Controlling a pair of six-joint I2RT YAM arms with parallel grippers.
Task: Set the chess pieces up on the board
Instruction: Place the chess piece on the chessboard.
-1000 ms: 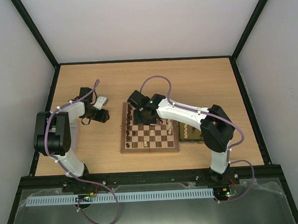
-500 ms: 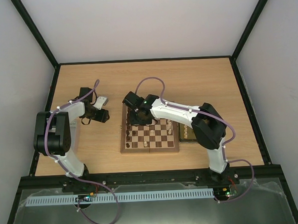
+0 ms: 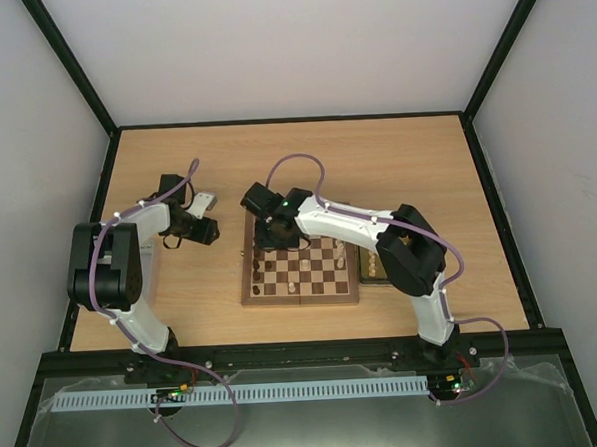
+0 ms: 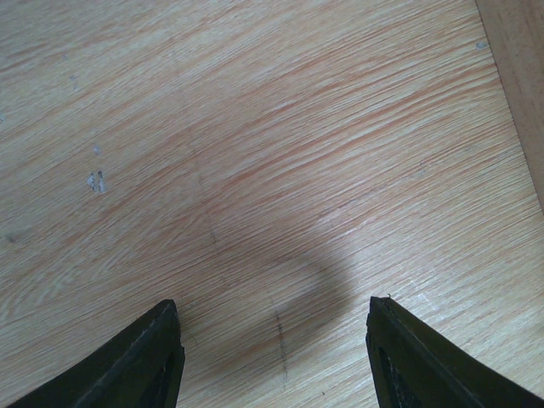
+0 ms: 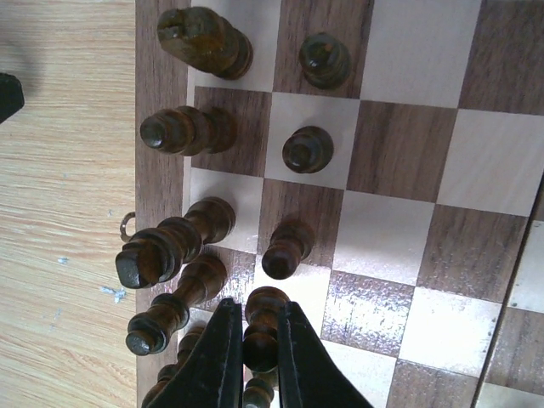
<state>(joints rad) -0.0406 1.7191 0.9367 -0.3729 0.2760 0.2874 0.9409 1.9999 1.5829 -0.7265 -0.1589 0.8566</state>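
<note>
Overhead view: the board [image 3: 303, 301] lies at the middle of the counter [image 3: 175, 160], in front of two robot arms. A yellow tray [image 3: 369, 272] sits just beside the board's 3 o'clock edge. It is largely covered by the right arm's elbow, but light chess pieces can be seen in it. Small figures stand on several squares of the board, dark ones at the left, light ones mostly at the right.

Right wrist view: the right fingers [image 5: 217, 365] enter from 6 o'clock and are clamped on a dark pawn [image 5: 262, 316]. The pawn stands upright between them, on a square one column in from the board's rim. Other dark chess pieces [image 5: 306, 149] fill this corner. Three more pawns stand toward 12 and 1 o'clock of the held one. Taller pieces line the column along the rim, from 9 round to 11 o'clock.

Left wrist view: the left fingers [image 4: 144, 365] are spread wide apart over the wood grain of the counter, holding nothing. From above they sit at about 10 o'clock of the board, near its corner but not touching it.

Compared with one second ago, the right wrist has shifted toward 9 o'clock, from over the far middle of the board to its far-left corner. The right elbow has swung the same way and hides more of the tray. The left arm has not moved.
</note>
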